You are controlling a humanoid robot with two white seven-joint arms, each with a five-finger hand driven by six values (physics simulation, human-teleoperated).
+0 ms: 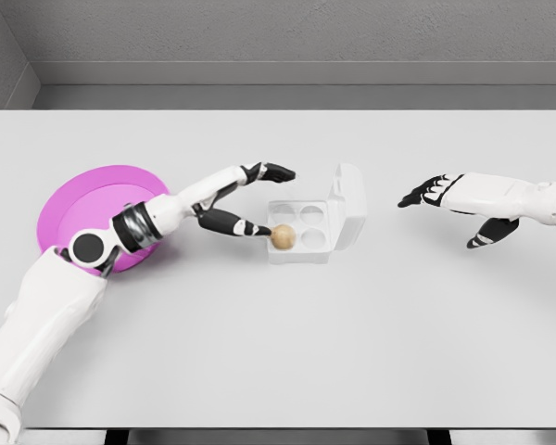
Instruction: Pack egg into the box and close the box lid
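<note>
Left hand (250, 199), fingers spread wide, touches a tan round egg (283, 237) in the open white plastic box (326, 218); right hand (449, 199) hovers open.

Matt, smooth surfaces throughout

The square white plastic-looking egg box (313, 222) and round magenta plate (93, 209) look smooth; the tan egg (283, 237) appears matt, the pale grey table (287, 352) flat and unglossed.

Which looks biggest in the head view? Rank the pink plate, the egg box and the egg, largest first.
1. Pink plate, largest, though the left arm covers part of it.
2. Egg box, lid standing open.
3. Egg, smallest, at the box's near-left cup, by the left hand.
All lie at a similar depth, so the order is safe.
</note>
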